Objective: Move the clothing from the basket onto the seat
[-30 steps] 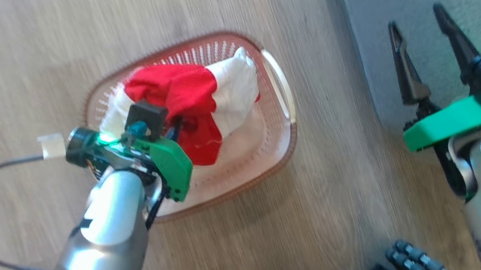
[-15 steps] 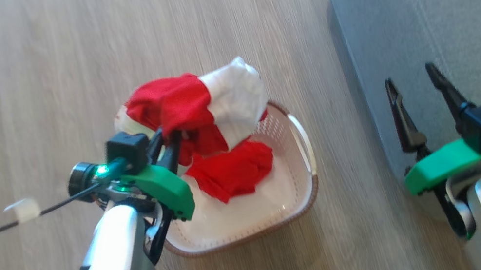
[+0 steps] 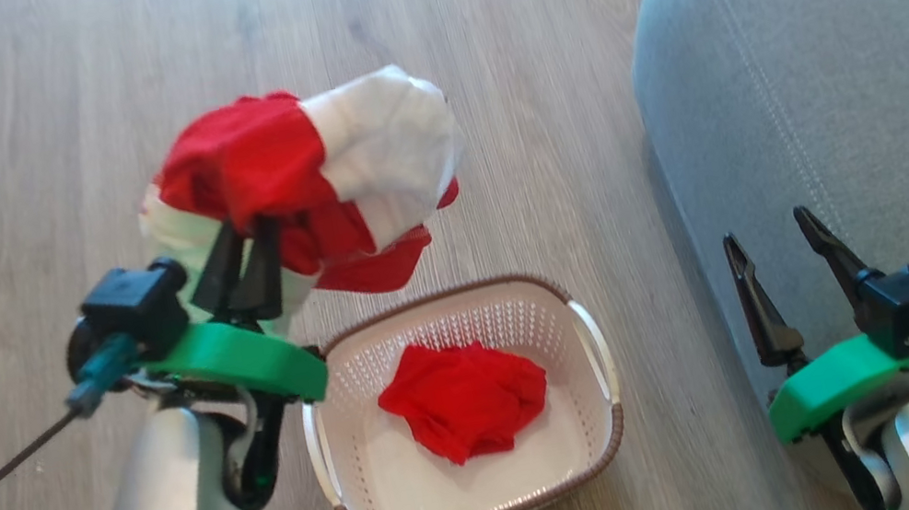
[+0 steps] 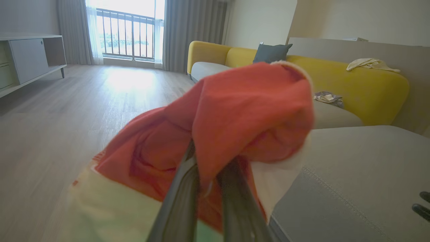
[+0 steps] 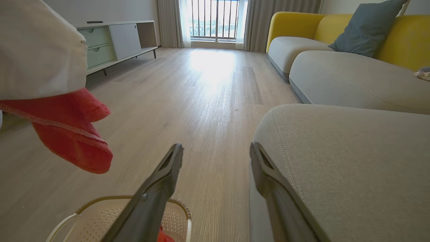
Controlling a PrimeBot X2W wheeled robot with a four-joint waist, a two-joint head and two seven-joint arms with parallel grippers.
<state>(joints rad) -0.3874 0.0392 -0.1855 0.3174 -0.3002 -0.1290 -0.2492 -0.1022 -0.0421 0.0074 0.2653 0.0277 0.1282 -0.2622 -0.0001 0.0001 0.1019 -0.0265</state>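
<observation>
Head view: left gripper (image 3: 249, 254) is clamping its two dark fingers together on the red-and-white garment (image 3: 307, 159) and holding it bunched in the air over the wooden floor (image 3: 2, 129), up and to the left of the basket (image 3: 467, 327). The basket is sitting on the floor, just beside the seat (image 3: 846, 36) but not touching it. The plain red garment (image 3: 466, 398) is lying crumpled inside, near the middle of the basket bottom. Right gripper (image 3: 764, 228) is hovering over the near edge of the seat, fingers spread wide, nothing between them.

Left wrist view: both fingers are pinching a fold of red fabric close in front of the lens; white panel is hanging below and to the sides. Grey seat is showing at lower right, a yellow sofa (image 4: 369, 84) behind it.

Right wrist view: fingers are standing wide apart and empty. Basket rim is showing at the bottom edge, left of the seat corner. The held garment is hanging at upper left, clear of the basket.
</observation>
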